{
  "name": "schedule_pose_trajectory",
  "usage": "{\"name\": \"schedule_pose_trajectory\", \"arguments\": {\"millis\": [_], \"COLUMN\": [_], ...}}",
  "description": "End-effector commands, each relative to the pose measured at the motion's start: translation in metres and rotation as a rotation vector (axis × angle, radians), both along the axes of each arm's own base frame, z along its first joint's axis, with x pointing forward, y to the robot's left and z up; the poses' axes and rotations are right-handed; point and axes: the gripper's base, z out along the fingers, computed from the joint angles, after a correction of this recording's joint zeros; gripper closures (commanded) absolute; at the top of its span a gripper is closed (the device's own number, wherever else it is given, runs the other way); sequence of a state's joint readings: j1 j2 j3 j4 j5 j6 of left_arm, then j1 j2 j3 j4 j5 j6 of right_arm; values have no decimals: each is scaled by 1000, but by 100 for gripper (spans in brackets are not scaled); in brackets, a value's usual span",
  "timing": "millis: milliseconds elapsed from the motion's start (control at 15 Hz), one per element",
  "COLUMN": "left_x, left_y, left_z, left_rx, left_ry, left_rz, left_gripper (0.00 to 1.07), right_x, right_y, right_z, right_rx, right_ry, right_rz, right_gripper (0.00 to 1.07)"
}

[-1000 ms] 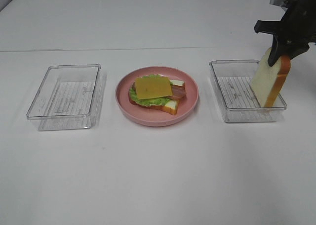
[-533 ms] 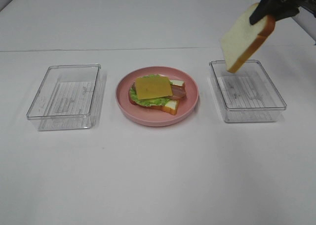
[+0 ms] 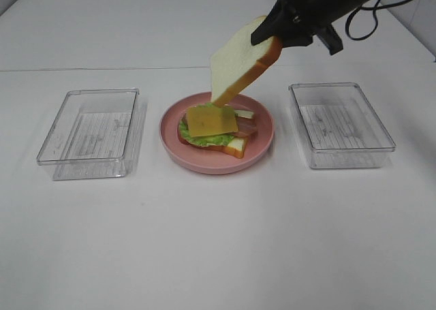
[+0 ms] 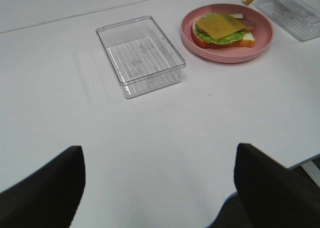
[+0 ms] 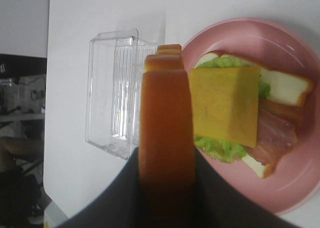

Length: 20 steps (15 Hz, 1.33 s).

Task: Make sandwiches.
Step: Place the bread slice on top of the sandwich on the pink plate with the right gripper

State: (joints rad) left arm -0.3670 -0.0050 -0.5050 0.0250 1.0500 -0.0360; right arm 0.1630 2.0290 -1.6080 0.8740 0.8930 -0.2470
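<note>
Sandwich layers (image 3: 212,127) lie on the round pink plate (image 3: 262,146) in the middle of the white bench (image 3: 218,242): a bottom bread slice, green lettuce, bacon strips and a yellow cheese square (image 3: 212,120) on top. The right end effector (image 3: 274,39) grips the top bread slice (image 3: 240,63) by its crust edge, tilted, hanging above the plate with its lower corner just over the cheese. Clear plastic trays sit either side of the plate, left tray (image 3: 90,133) and right tray (image 3: 340,124). The left end effector (image 4: 157,188) hangs with jaws spread wide, holding nothing.
</note>
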Motion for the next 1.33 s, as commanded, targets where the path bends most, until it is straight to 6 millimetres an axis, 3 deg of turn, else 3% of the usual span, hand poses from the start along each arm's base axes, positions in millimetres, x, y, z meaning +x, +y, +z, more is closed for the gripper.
{"name": "schedule_pose_trajectory", "arguments": {"millis": [67, 267, 400, 533, 933, 1333], "left_x": [-2, -2, -2, -2, -2, -2], "left_y": [1, 1, 1, 1, 1, 1], "left_z": [-1, -1, -1, -1, -1, -1], "left_rx": [-4, -4, -4, -4, -4, -4], "left_ry": [-18, -18, -18, -18, -18, -18], "left_rz": [0, 0, 0, 0, 0, 0], "left_gripper": [28, 28, 28, 28, 28, 28], "right_x": [0, -11, -13, -12, -5, -7], "right_y": [3, 5, 6, 7, 16, 28], "right_z": [-13, -40, -45, -47, -94, -110], "right_rx": [76, 200, 244, 268, 418, 399], "right_ry": [-10, -2, -19, -11, 109, 139], "right_rz": [-98, -165, -171, -183, -189, -187], "right_gripper": [107, 107, 107, 107, 107, 107]}}
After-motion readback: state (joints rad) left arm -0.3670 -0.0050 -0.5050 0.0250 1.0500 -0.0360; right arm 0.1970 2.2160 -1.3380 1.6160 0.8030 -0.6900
